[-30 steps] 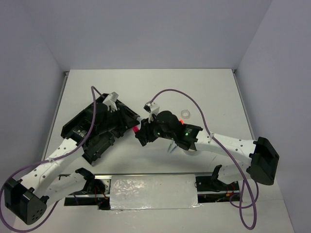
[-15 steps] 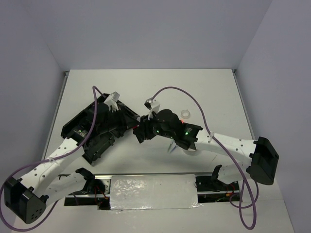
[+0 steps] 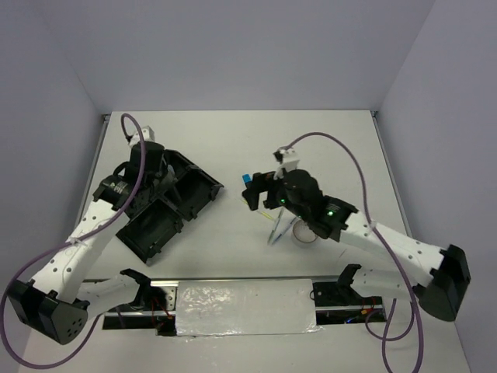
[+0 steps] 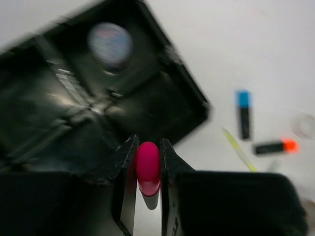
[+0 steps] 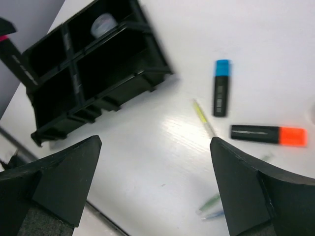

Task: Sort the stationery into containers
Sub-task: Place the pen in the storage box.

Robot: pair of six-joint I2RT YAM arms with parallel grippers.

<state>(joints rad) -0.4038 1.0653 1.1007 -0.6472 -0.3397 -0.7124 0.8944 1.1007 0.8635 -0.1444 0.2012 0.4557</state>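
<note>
Left hand [image 4: 147,147]: closed on the pink highlighter [image 4: 148,164], whose pink end is pinched between the fingers. It is held by the tray's rim, but whether it is over a compartment cannot be told.
Right hand [image 5: 155,182]: spread wide with nothing held, above the bench [image 3: 326,148].
Tray [image 3: 203,179]: at 9 o'clock in the top view, askew and largely covered by the left arm.
Roll [image 5: 103,23]: a pale, blurred round item in a corner compartment, at 11 o'clock in both wrist views. It is hidden in the top view.
Blue highlighter [image 5: 221,88]: on the bench at 1 o'clock in the right wrist view. Only its blue end is seen from above.
Orange highlighter [image 5: 268,134]: at 3 o'clock, near the blue one but apart from it. It is covered by the right arm in the top view.
Yellow stick [image 5: 203,118]: just beside the blue highlighter, on its tray side.
Pens [image 3: 276,231]: at 5 o'clock from the right hand.
</note>
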